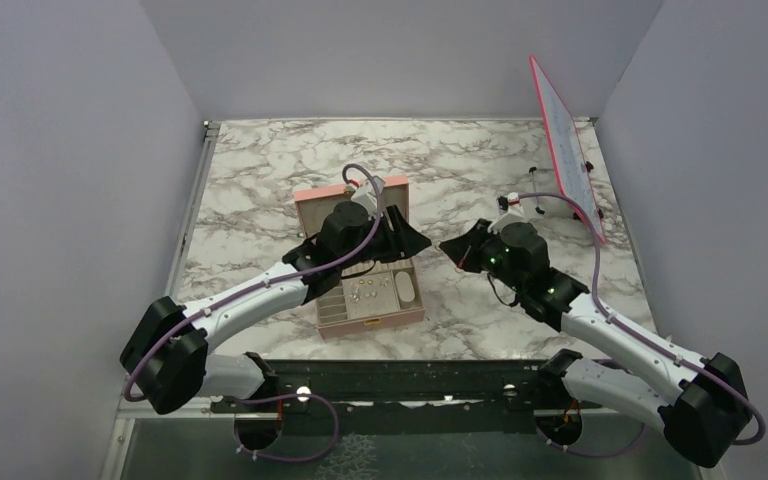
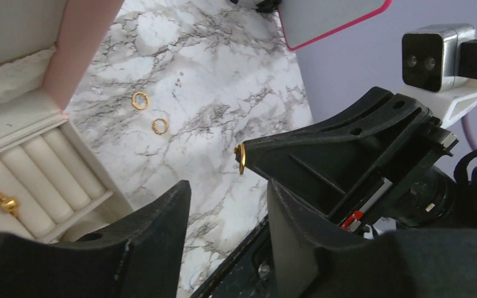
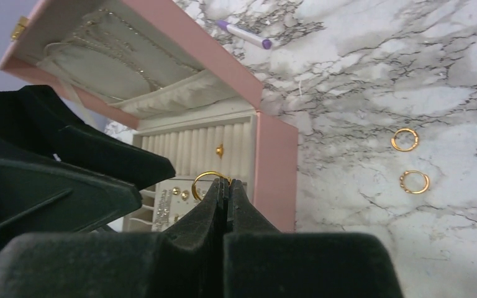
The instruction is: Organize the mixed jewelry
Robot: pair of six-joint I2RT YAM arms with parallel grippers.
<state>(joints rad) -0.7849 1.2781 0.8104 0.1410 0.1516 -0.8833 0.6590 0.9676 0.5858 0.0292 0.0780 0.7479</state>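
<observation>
Right gripper (image 3: 227, 184) is clamped tight on a gold ring (image 3: 204, 175). It's pinched by the edge at the very tips, w/ most of the hoop sticking out past the pads. The gripper hangs just off the right wall of the box (image 3: 276, 164), over the marble table (image 3: 360, 81) and not yet over the lining. Left gripper (image 2: 227, 186) is about half open and closing, w/ nothing in it, over the box's right side, close to the right arm's likely path.

Step in hand, I reckon: hand the ring to the left gripper, to then seat it in the ring rolls (image 3: 189, 149), where one gold piece (image 3: 219, 149) sits.

- Get height before crossing the wall.
- Come down w/ the hoop lined up along a slot btw two rolls and press in a bit.
- Open slowly so it doesn't flick out.
- Grip is thin, so no jolts.
- Left gripper needs to close on the ring first.

Two more rings (image 3: 405, 139) lie near each other on the table right of the box, for later.
</observation>
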